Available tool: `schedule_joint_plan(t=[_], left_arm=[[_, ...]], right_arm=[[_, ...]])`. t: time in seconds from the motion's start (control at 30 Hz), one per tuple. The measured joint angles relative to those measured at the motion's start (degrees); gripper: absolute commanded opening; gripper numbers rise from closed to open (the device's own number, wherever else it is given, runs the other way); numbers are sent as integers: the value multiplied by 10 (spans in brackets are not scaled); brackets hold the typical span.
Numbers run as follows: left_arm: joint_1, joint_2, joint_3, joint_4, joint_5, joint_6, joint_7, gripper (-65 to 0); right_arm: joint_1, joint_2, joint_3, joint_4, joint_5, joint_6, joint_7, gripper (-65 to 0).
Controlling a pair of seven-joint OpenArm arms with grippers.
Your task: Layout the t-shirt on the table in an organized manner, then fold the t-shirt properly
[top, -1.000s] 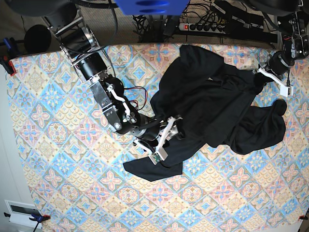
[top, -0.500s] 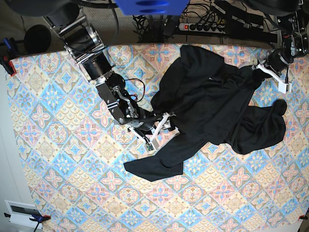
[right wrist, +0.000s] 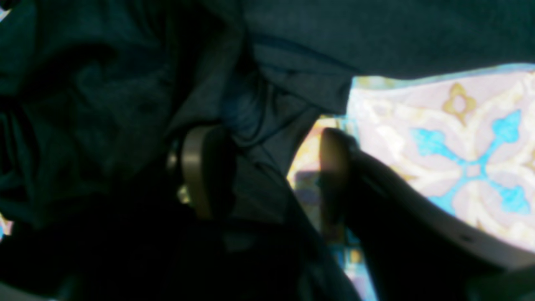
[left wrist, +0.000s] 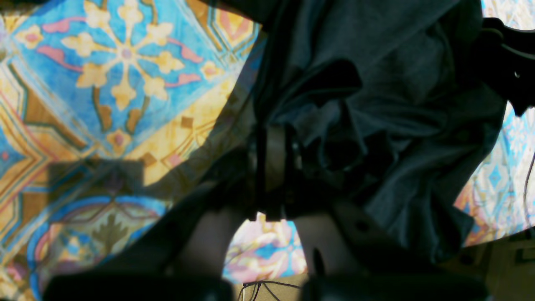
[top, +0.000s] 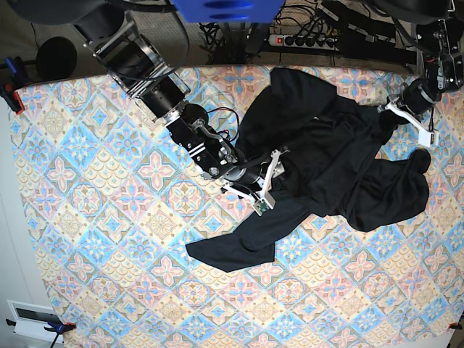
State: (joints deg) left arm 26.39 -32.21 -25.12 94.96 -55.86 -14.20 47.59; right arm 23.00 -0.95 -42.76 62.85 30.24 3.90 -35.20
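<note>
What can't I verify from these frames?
- Left pincer tips: buried in t-shirt, left wrist view.
- Whether the right pincer touches cloth: blurred, right wrist view.
- Sleeves and collar: lost in crumpled folds, base view.
- Table corners: cut by frame edges.

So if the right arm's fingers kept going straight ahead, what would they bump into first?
Most likely the black t-shirt. The right gripper has its fingers apart, with bunched shirt cloth right in front of them and the patterned table off to one side.

A robotics lab — power strip (top: 303, 40) and tangled cables (top: 232, 32) beside the patterned table (top: 87, 239).
</note>
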Motion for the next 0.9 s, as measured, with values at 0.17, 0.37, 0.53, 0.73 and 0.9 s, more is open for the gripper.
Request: schedule_joint_plan(t=[0.17, 0.37, 0.53, 0.73, 0.9], left_arm=[[1, 0, 0, 0, 1, 0, 0, -650], [1, 0, 0, 0, 2, 0, -2, -650], [0, 0, 0, 0, 2, 0, -2, -650], [0, 1, 0, 0, 0, 0, -2, -650], [0, 2, 0, 0, 0, 0, -2, -650]], right_arm=[[-2, -2, 0, 5, 0, 2, 0, -578], [-47, 1, 2, 87, -2, -1, -4, -650], [-84, -3, 87, 162, 1, 2, -3, -650], [-97, 27, 122, 191, -2, -5, -8, -650], [-97, 28, 120, 192, 1, 1, -7, -598]])
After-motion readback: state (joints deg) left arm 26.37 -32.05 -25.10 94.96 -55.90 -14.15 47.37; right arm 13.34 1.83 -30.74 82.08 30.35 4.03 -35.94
